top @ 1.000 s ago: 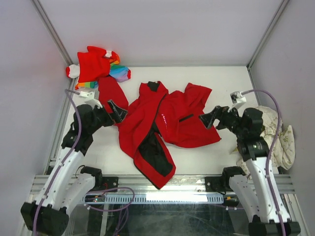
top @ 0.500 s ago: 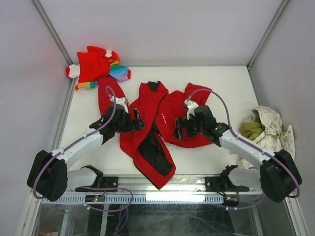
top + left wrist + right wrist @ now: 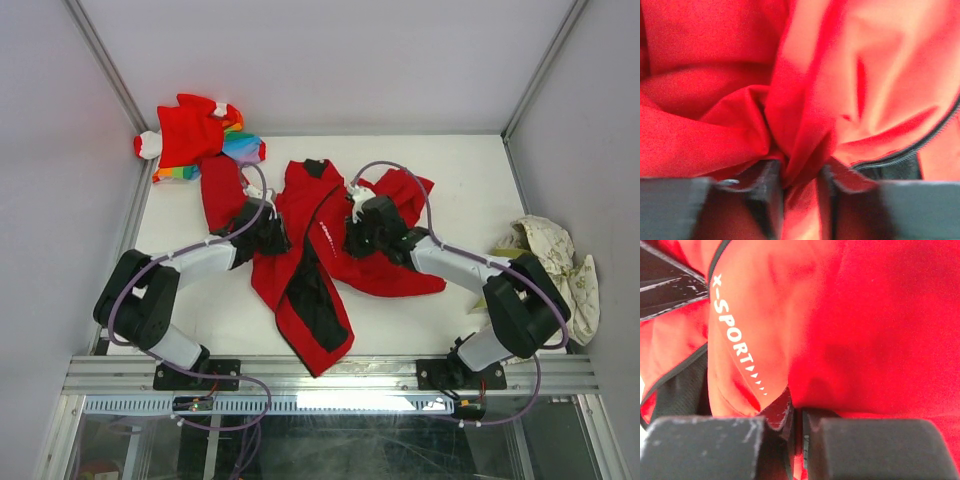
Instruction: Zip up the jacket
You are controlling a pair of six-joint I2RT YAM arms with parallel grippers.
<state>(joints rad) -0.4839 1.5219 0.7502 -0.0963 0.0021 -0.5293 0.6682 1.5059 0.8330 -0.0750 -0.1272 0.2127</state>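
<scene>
Left tool [image 3: 801,172] is clamped on a bunched fold of the jacket [image 3: 395,272], on the panel left of its zipper [image 3: 922,142]. Right tool [image 3: 796,412] is clamped on a fold of the opposite panel, just beside the white lettering [image 3: 735,356]. The jacket lies open mid-counter [image 3: 465,170], with black lining [image 3: 315,300] showing between its front edges. Neither grip appears to be on the zipper's slider or bottom ends, which I cannot pick out. The likely trouble is that pulling on these loose folds only drags or crumples the cloth and twists the zipper edges out of line, so they cannot mate. A thin pinch could also slip free. The rainbow-striped garment [image 3: 195,132] beyond the jacket's left sleeve and the cream cloth [image 3: 555,250] off its right side lie apart from it.
</scene>
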